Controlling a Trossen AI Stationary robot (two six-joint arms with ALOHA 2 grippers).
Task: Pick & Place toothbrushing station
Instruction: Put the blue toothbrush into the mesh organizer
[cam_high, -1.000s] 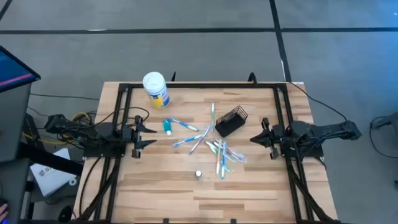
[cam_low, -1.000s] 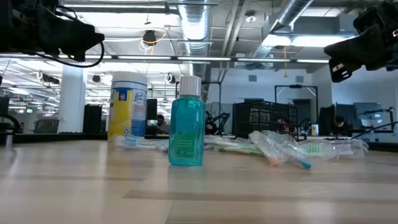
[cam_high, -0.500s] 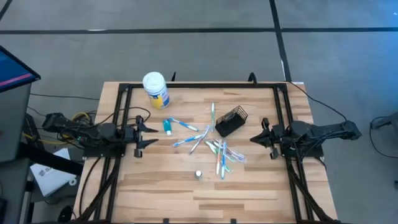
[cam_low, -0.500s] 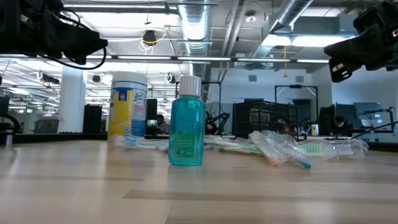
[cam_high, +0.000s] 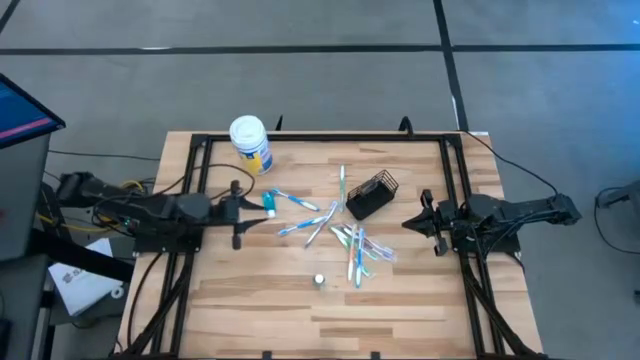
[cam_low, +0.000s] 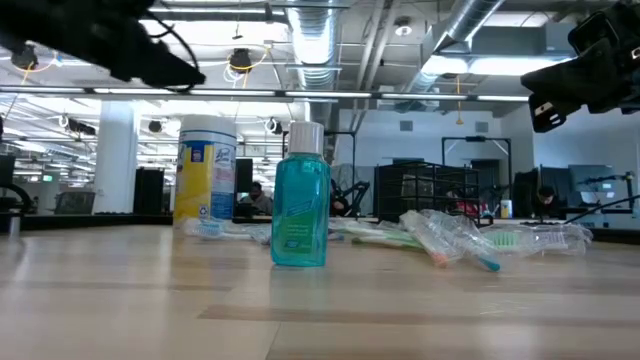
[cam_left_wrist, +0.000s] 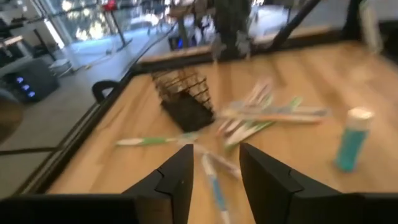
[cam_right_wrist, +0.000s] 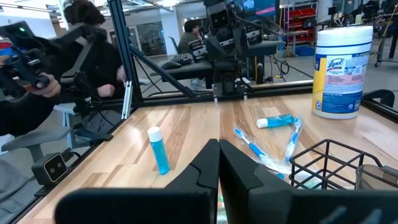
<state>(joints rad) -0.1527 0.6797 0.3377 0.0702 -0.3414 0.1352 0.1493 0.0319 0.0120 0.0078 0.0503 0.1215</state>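
The black wire-mesh holder (cam_high: 370, 195) rests on the wooden table right of centre; it also shows in the left wrist view (cam_left_wrist: 183, 99). Slim white, blue and green toothbrushes (cam_high: 345, 235) lie scattered flat around it. A small teal tube (cam_high: 269, 204) lies on its side just right of my left gripper (cam_high: 243, 208), which is open and empty above the table. My right gripper (cam_high: 408, 222) is shut and empty, right of the holder, above the table.
A white-lidded yellow-and-blue jar (cam_high: 250, 143) stands at the far left. A small teal bottle with a white cap (cam_high: 319, 281) stands upright toward the near edge. A black frame (cam_high: 320, 140) runs round the table. A person (cam_right_wrist: 37, 81) sits beyond the table's left side.
My left gripper has moved toward the table's right edge, closing in the air above the table. The things on the table lie as before.
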